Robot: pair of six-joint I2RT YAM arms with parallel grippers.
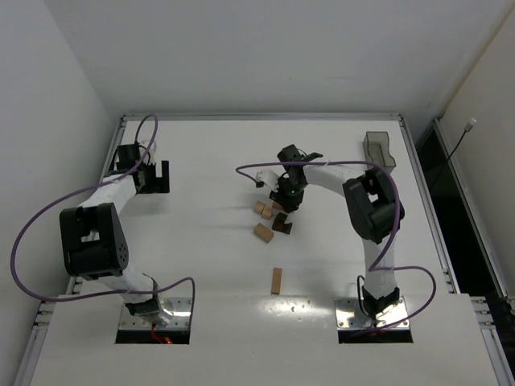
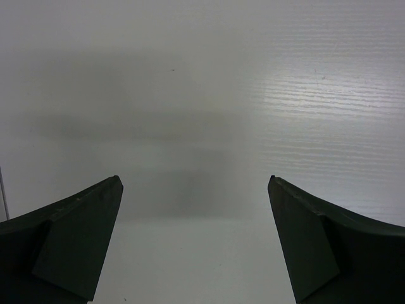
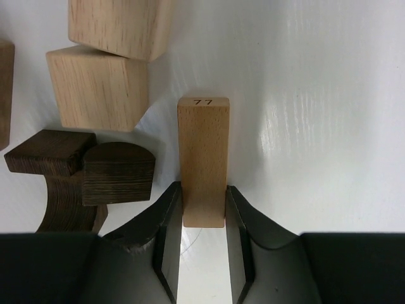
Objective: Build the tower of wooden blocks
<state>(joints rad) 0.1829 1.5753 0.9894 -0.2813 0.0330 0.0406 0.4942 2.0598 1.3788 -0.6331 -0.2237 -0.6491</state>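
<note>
A slim light-tan wooden block [image 3: 203, 161] stamped "77" rests mid-bench [image 1: 201, 265], beside pale wooden cubes [image 3: 98, 85] and dark brown curved pieces [image 3: 82, 168]. The right end effector [image 3: 202, 196], its arm bent leftward, clamps the block's near end. The left end effector [image 2: 195, 182] hangs released at far left, its fingers cropped.

The white table [image 1: 201, 265] carried a smoky plastic bin [image 1: 378, 150] at its far right corner. Well to the left of the bin and nearer the arm bases lay a loose cluster of wood blocks [image 1: 269, 219]: tan cubes [image 3: 98, 85], two dark brown pieces [image 3: 76, 168] touching each other, and a long tan bar [image 3: 203, 161] stamped 77. Farther from the bin, one lone tan block [image 1: 276, 281] lay apart.
</note>
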